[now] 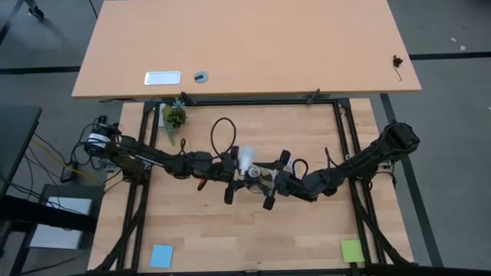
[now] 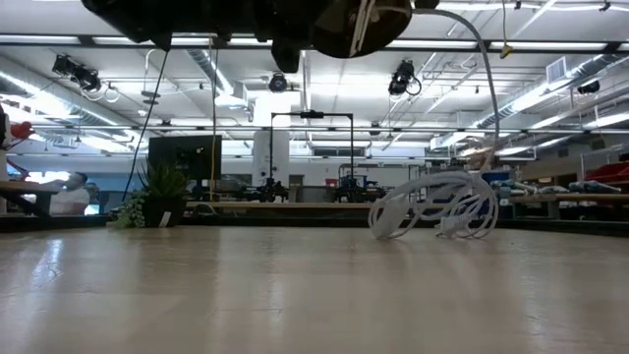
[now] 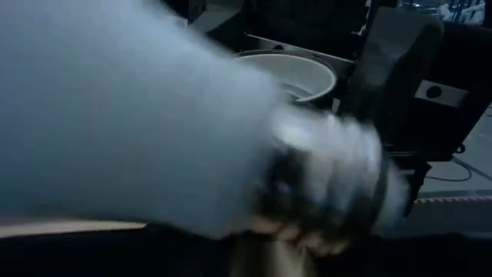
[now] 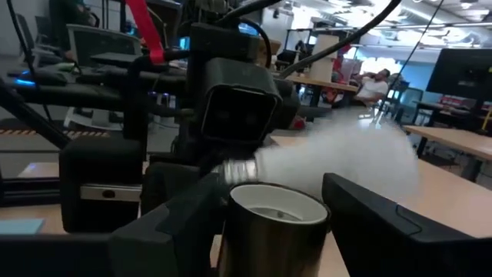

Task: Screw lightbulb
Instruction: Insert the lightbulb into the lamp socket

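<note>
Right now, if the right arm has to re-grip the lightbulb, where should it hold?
Probably the rounded white head of the lightbulb, approached from the right gripper's side. The threaded base points toward the metal socket in the left gripper and must stay bare.

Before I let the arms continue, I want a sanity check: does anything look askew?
Yes. The lightbulb in neither end effector lies sideways, its threaded base beside the socket opening, not pointing down into it. The left end effector holds that socket.

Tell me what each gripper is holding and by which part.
The left gripper holds the metal socket cup by its sides. The right gripper holds nothing.
</note>
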